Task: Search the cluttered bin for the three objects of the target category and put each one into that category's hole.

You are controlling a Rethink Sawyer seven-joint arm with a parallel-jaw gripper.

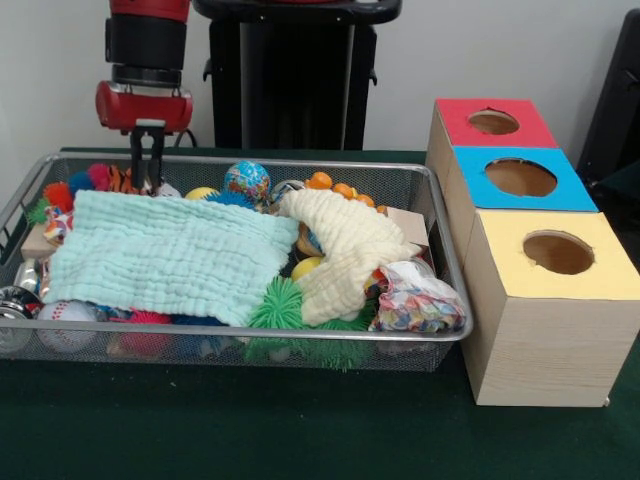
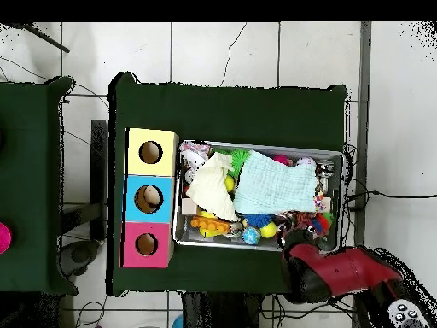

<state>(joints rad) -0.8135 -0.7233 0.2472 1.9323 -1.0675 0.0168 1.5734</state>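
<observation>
The bin (image 1: 250, 160) is a silver wire mesh basket full of toys, and it also shows in the overhead view (image 2: 256, 143). The hole (image 1: 493, 122) is round, in the red panel on the farthest wooden box, and shows in the overhead view too (image 2: 146, 244). My gripper (image 1: 150, 175) hangs at a tilt at the bin's far left corner, with its tips down among bright fuzzy toys. A mint green cloth (image 1: 170, 255) and a cream cloth (image 1: 345, 250) cover most of the contents. In the overhead view the red arm (image 2: 341, 272) hides the gripper.
Blue-panelled (image 1: 520, 178) and yellow-panelled (image 1: 557, 252) boxes stand in a row with the red one, right of the bin. A globe ball (image 1: 247, 180), a green spiky ball (image 1: 278, 305), a baseball (image 1: 65, 325) and a bag of coloured pieces (image 1: 415, 300) show around the cloths.
</observation>
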